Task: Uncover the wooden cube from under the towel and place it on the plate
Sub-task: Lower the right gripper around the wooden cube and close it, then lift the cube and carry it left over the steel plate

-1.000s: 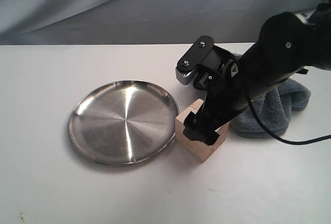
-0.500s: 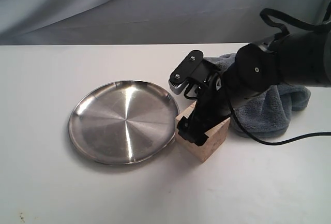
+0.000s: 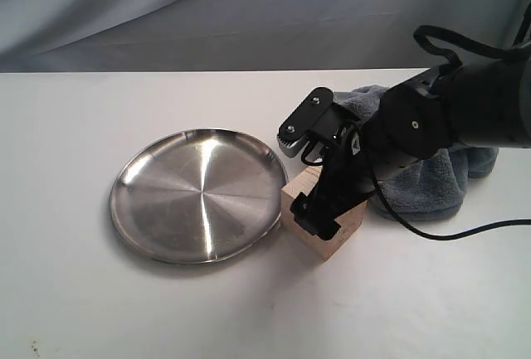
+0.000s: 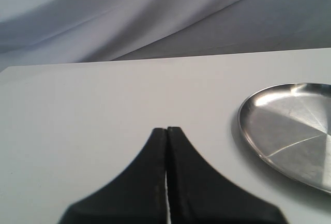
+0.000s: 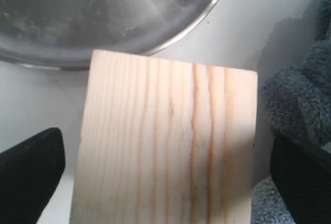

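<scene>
Cube (image 3: 348, 226) uncovered, flat on the table (image 3: 124, 309), just beside the right rim of the plate (image 3: 199, 195); touching it or not, impossible to tell. Towel (image 3: 431, 181) bunched on the cube's other side, close against its back edge.

Right gripper (image 3: 319, 210) down over the cube, spread wide, one finger to each side. In the right wrist view, fingers (image 5: 31, 175) at the two edges of the picture, the cube centred between them, a sliver of gap on either side: straddling, not clamped. Grain lines on the top face running along the gap, so a closing across the grain, onto two opposite flat faces roughly square to the fingers. No long axis to mind on a cube; alignment good enough, by the look of it.

Left gripper (image 4: 166, 146) pressed together on nothing, above bare table, with the plate in its camera's sight and the cube not. Out of frame in the exterior view. Right arm (image 3: 465, 110) plainly the nearer, and already in place.

Step in hand, as a judgement: closing on the cube. Then a lift and a short carry leftward in the exterior view, over the low rim to the plate's middle. One worry: the finger on the towel side, possibly catching pile while closing.
</scene>
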### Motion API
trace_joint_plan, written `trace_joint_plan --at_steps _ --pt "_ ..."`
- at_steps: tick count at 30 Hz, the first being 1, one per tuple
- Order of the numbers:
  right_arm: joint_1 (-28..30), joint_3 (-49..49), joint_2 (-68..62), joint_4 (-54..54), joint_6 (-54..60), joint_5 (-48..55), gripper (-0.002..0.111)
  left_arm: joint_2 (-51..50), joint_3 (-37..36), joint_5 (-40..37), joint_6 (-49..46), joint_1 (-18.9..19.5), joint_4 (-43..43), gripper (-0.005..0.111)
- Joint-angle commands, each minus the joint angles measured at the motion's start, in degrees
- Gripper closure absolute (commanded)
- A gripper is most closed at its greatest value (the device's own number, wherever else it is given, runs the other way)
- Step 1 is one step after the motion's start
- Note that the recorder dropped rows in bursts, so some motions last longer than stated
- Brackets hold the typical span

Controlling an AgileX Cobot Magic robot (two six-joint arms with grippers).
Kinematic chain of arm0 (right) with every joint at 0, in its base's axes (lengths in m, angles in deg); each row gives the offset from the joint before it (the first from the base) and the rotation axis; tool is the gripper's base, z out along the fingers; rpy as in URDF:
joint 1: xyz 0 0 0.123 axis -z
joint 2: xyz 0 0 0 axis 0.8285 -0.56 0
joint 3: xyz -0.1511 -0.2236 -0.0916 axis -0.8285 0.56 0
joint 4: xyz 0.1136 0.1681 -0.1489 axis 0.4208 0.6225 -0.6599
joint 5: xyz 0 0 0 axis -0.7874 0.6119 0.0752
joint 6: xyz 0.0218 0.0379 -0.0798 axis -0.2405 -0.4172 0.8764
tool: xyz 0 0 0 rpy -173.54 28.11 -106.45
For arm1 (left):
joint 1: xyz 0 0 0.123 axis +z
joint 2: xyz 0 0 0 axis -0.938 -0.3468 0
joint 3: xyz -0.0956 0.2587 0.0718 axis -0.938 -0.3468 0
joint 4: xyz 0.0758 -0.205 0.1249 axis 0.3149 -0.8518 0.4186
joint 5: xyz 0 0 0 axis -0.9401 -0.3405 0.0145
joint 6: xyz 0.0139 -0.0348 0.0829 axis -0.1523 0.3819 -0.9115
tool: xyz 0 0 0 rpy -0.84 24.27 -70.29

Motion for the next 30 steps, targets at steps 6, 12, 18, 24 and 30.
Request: trace_joint_plan --at_steps 6,12,18,24,30 --pt "0.0 0.7 -4.7 -0.1 -1.0 -2.1 0.003 0.3 -0.3 0.4 0.0 0.1 -0.2 0.107" --pt "0.0 0.7 -5.5 -0.1 -1.0 -2.7 0.003 0.3 -0.3 0.4 0.0 0.1 -0.2 0.107" --pt "0.0 0.7 -5.5 -0.1 -1.5 -2.7 0.007 0.3 -0.3 0.4 0.0 0.1 -0.2 0.107" --pt "0.0 0.7 -5.5 0.0 -1.6 -1.6 0.073 0.3 -0.3 0.4 0.0 0.1 -0.2 0.107" --pt "0.0 0.7 -3.7 0.3 -1.6 0.7 0.108 0.3 -0.3 0.4 0.0 0.1 -0.2 0.107"
